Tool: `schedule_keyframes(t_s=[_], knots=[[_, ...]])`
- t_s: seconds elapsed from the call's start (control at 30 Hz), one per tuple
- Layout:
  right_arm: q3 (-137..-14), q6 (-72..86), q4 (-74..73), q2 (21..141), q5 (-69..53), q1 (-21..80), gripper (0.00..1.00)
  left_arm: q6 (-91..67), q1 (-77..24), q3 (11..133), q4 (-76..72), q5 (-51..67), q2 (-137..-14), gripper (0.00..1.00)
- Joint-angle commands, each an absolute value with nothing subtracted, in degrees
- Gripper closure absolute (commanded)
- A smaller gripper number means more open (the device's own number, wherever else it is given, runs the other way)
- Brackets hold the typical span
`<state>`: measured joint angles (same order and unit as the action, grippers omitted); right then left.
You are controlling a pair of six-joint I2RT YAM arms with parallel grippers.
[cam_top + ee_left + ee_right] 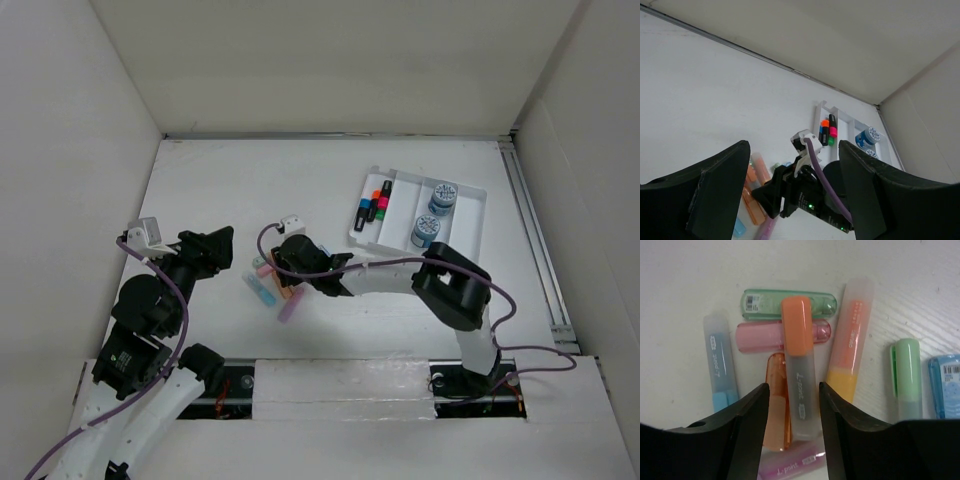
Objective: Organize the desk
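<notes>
The right hand [793, 386] hangs spread over a heap of highlighters, one finger on either side of an orange-capped marker [799, 365] that lies on top of a pink one [760, 336] and an orange one [776, 405]. The grip looks open, with a sliver of gap on the hand's left side. To do this pick well, the hand should probably centre on the frosted barrel, close squarely and lift straight up, since neighbours touch the marker on both sides and could drag along. The left hand [794, 150] hovers spread and empty to the left of the right one. The white worktop [240, 180] lies under both hands. Ahead and to the right of the right hand, well apart, sits a tray [405, 210]. Its nearest slot holds dark markers [372, 208], its far slot two blue tubs [441, 197], and the middle slot looks bare.
</notes>
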<state>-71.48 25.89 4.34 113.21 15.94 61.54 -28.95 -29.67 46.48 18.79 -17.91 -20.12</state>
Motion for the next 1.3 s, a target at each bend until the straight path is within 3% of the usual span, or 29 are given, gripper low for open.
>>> schedule_keyframes(t_s=[0.0,0.13,0.47,0.63,0.87,1.07,1.27], knots=[[-77.51,24.35,3.25,114.78,18.89,61.44,0.51,-28.21,-29.79,46.05,16.17,-17.40,-20.83,0.32],[-81.03,24.60,1.41,118.12,21.35,61.44,0.61,-28.30,-29.79,45.97,16.26,-17.40,-20.83,0.32],[-82.88,25.93,0.18,122.08,22.94,61.44,0.53,-28.21,-29.79,46.06,16.35,-17.40,-20.30,0.32],[-81.66,26.98,1.14,120.94,23.38,61.44,0.70,-28.21,-29.79,46.06,16.35,-17.23,-20.13,0.32],[-79.37,26.90,5.44,112.07,22.93,61.44,0.80,-28.30,-29.79,45.97,16.35,-17.31,-19.69,0.32],[-72.08,27.07,9.13,101.00,24.86,59.25,0.81,-28.21,-29.79,45.97,16.35,-17.05,-19.07,0.32],[-60.66,29.97,8.97,91.42,25.75,45.28,0.81,-28.21,-29.79,45.97,16.35,-16.96,-18.02,0.32]])
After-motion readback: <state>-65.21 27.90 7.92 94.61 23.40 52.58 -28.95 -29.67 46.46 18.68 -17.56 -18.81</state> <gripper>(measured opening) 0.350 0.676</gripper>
